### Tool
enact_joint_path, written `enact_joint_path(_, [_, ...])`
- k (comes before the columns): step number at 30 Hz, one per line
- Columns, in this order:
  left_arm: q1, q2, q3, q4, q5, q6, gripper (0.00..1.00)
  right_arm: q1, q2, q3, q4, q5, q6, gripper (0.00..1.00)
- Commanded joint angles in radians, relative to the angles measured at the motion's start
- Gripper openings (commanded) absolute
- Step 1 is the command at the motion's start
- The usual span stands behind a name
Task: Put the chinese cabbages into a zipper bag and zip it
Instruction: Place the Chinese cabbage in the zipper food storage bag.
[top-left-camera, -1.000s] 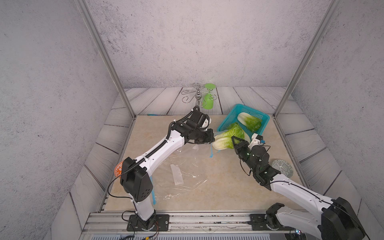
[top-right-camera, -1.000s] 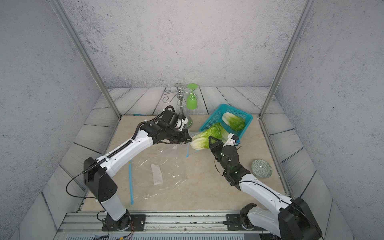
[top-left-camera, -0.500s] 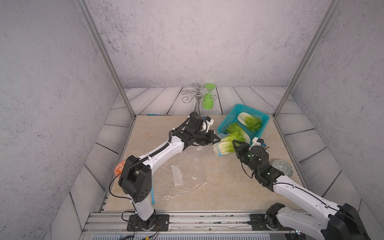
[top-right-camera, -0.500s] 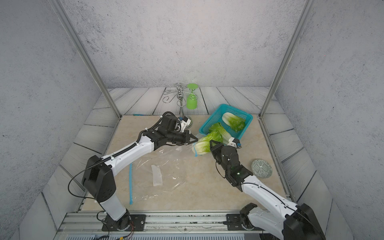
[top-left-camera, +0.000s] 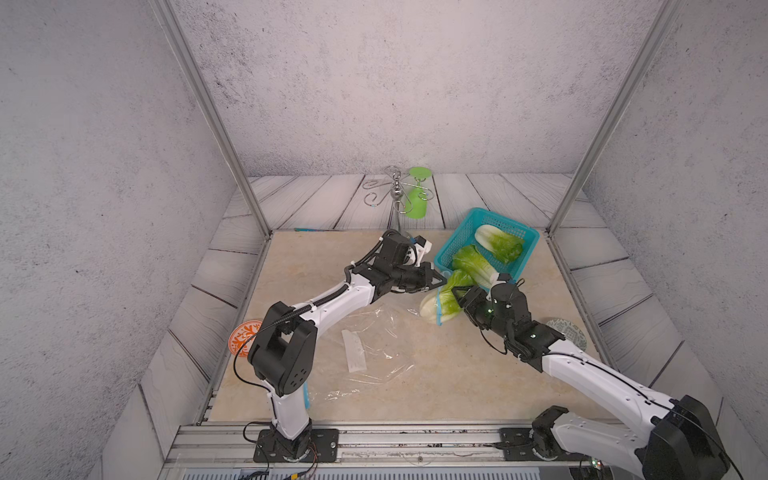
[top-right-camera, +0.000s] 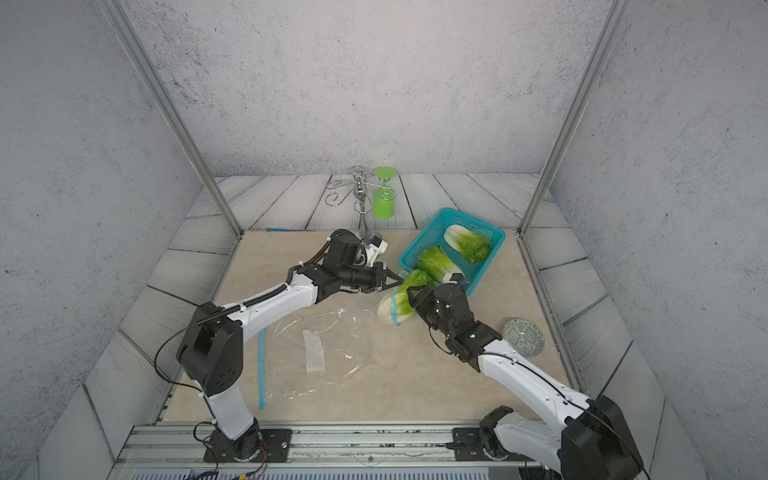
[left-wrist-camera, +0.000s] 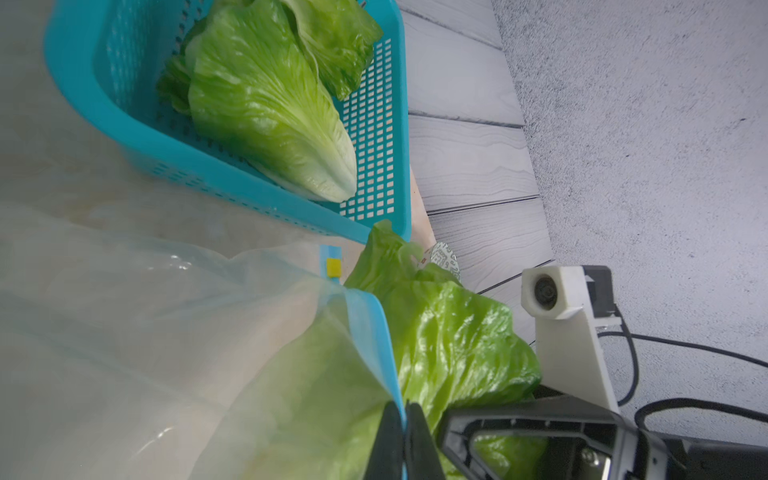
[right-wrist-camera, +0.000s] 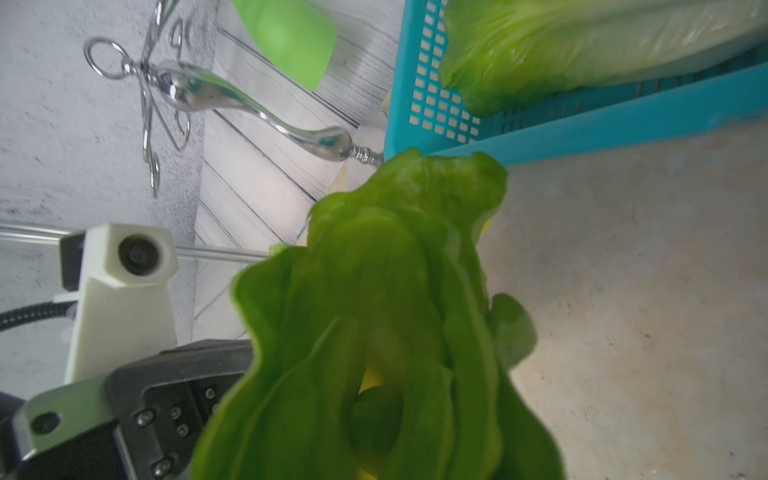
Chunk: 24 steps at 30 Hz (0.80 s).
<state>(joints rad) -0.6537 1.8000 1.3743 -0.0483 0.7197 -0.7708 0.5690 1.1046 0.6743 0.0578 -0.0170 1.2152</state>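
A clear zipper bag (top-left-camera: 374, 345) lies across the table's middle. My left gripper (top-left-camera: 440, 281) is shut on its blue rim (left-wrist-camera: 374, 324) and holds the mouth up. One chinese cabbage (top-left-camera: 440, 303) sits with its white base inside the mouth and its green leaves (right-wrist-camera: 395, 291) sticking out. My right gripper (top-left-camera: 461, 297) is at the leafy end. Its jaws are about half open. Two more cabbages (top-left-camera: 498, 243) (top-left-camera: 473, 266) lie in the teal basket (top-left-camera: 457, 237) just behind.
A green goblet (top-left-camera: 417, 199) hangs on a metal rack (top-left-camera: 395, 195) at the back. An orange patterned disc (top-left-camera: 243, 338) lies at the table's left edge and a grey-green one (top-left-camera: 569, 332) at its right. A blue strip (top-right-camera: 262, 370) lies near the left arm's base.
Both grippers have come down. The cabbage has tipped base-first into the bag's mouth, and the blue rim now wraps round it.
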Motion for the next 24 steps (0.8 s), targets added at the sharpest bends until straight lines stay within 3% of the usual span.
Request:
enact_joint_path(1, [0.002,0.012,-0.006,0.010,0.054,0.004,0.00,-0.003,0.023,0.026,-0.005,-0.069,-0.063,0.46])
enact_joint_path(5, [0.000,0.015,-0.007,-0.032,0.058,0.044,0.00,-0.011,0.040,-0.009,0.067,-0.081,-0.055,0.29])
enact_joint_path(12, [-0.001,0.006,-0.012,-0.094,0.051,0.103,0.00,-0.056,0.052,-0.074,0.198,-0.167,-0.019,0.17])
enact_joint_path(18, [-0.024,-0.004,-0.020,-0.155,0.057,0.169,0.00,-0.136,0.048,-0.153,0.375,-0.173,0.124,0.07])
enact_joint_path(24, [-0.051,-0.008,-0.052,-0.213,0.044,0.237,0.00,-0.149,0.061,-0.186,0.554,-0.146,0.332,0.00])
